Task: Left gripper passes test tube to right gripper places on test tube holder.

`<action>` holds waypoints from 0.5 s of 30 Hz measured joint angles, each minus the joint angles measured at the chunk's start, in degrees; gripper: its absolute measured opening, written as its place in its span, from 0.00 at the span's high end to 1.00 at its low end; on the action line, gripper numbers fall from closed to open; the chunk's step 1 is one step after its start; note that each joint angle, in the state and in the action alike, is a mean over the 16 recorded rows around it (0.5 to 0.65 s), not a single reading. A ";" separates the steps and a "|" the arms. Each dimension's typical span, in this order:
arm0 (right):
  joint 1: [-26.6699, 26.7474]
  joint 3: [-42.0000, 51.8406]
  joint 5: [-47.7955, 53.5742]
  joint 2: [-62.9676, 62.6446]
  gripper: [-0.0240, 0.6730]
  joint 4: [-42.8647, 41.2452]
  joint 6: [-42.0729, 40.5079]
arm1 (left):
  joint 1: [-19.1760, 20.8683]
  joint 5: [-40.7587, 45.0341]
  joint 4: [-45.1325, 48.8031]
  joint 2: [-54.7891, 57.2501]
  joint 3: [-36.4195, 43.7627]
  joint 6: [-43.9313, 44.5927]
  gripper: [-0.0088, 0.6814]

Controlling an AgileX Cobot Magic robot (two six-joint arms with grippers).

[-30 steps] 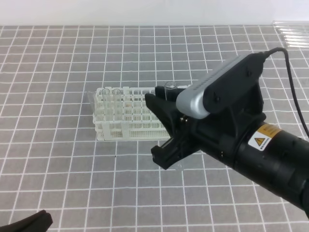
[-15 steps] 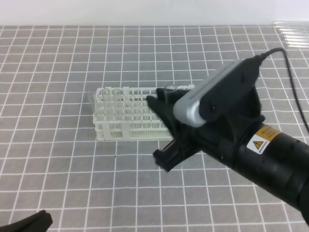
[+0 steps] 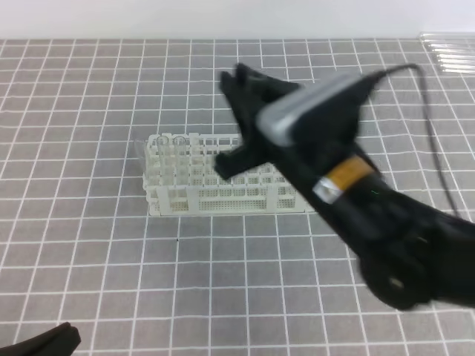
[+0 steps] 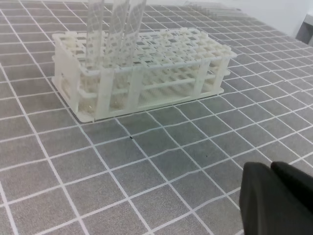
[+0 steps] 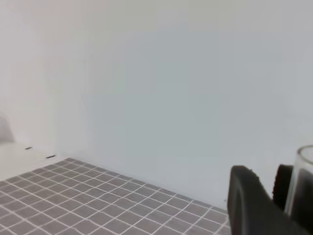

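Down at the left, the left end effector (image 3: pixel 44 343) rests low over the gridded counter (image 3: pixel 89 245), jaws shut on nothing, presumably parked clear after its part. The white test tube holder (image 3: pixel 193 194) stands mid-counter with a few clear tubes (image 4: pixel 115 22) upright at its left end. Above and right of it, the right end effector (image 3: pixel 236 119) is raised and tilted (blurred), pinching the test tube (image 5: pixel 301 181), its rim showing beside the jaws, likely lined up for a hole.
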 joint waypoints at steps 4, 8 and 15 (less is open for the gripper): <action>-1.20 -5.50 -1.04 6.42 0.84 -1.17 1.76 | 0.00 -0.02 0.02 0.02 0.04 0.00 0.99; -1.49 -10.73 -0.95 11.77 0.84 -1.53 1.81 | 0.00 -0.03 0.03 0.05 0.08 0.00 0.99; -1.70 -16.02 -0.57 18.10 0.84 -1.37 2.54 | -0.01 -0.14 0.09 0.15 0.23 0.00 0.99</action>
